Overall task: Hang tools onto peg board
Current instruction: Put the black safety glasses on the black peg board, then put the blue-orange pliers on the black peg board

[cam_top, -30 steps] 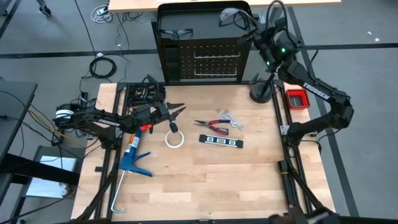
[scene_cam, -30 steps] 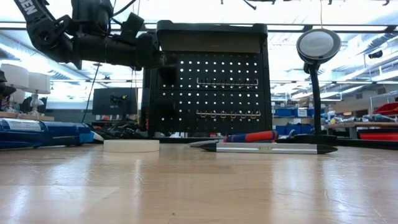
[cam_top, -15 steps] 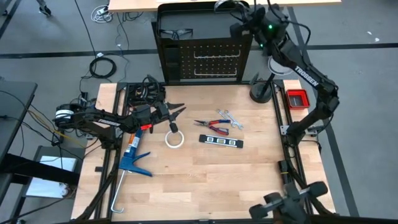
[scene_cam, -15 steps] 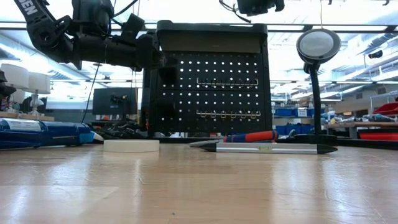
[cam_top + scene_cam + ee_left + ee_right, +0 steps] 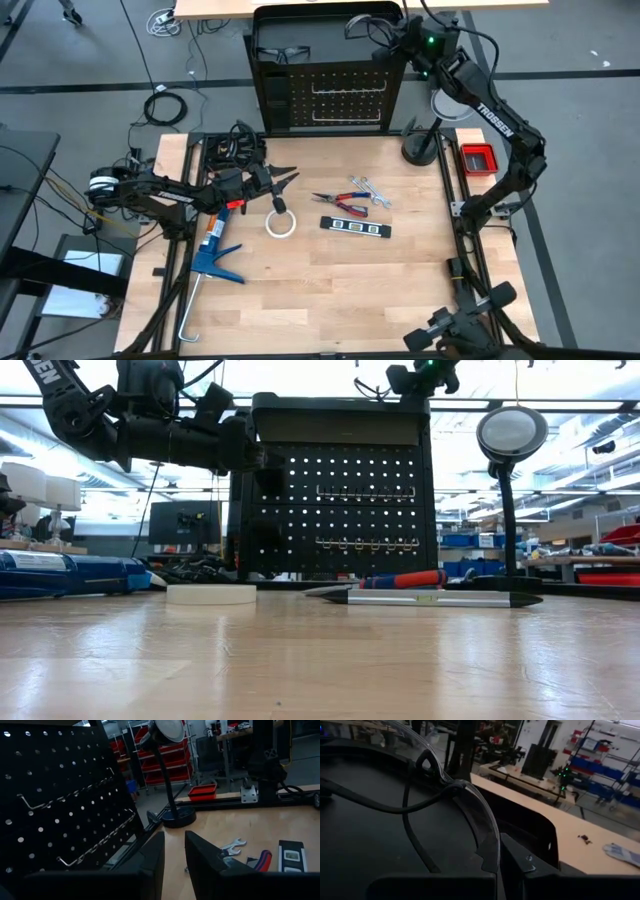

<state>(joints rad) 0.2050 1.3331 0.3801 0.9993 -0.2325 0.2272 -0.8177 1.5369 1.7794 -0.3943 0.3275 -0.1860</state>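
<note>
The peg board (image 5: 340, 100) stands upright in its black frame at the table's far edge. My right gripper (image 5: 386, 32) is above the frame's top right corner, shut on clear safety glasses (image 5: 364, 22). A second pair of glasses (image 5: 282, 53) lies on the frame's top at the left. Red-handled pliers (image 5: 340, 204), silver wrenches (image 5: 368, 190), a black bar (image 5: 355, 227) and a white tape roll (image 5: 280, 224) lie on the table. My left gripper (image 5: 285, 180) hovers level over the table's left, above the tape roll, open with nothing between its fingers. My right gripper pinches one end of the glasses' clear lens (image 5: 489, 856) between its two fingers, coming nearly level from the table's right. The glasses stick out ahead of the fingers, temples trailing away, lifted clear above the top of the peg board's frame.
A blue caulking gun (image 5: 212, 250) lies at the table's left by my left arm. A round lamp (image 5: 420, 148) on a black stand sits right of the peg board, with a red bin (image 5: 477, 158) on the table's far right corner.
My right gripper has carried the glasses toward the table's far edge and a little left, over the top of the peg board's frame, tipping up from a downward slant to nearly level. It has come into the low view above the frame. It stays shut on the glasses.
</note>
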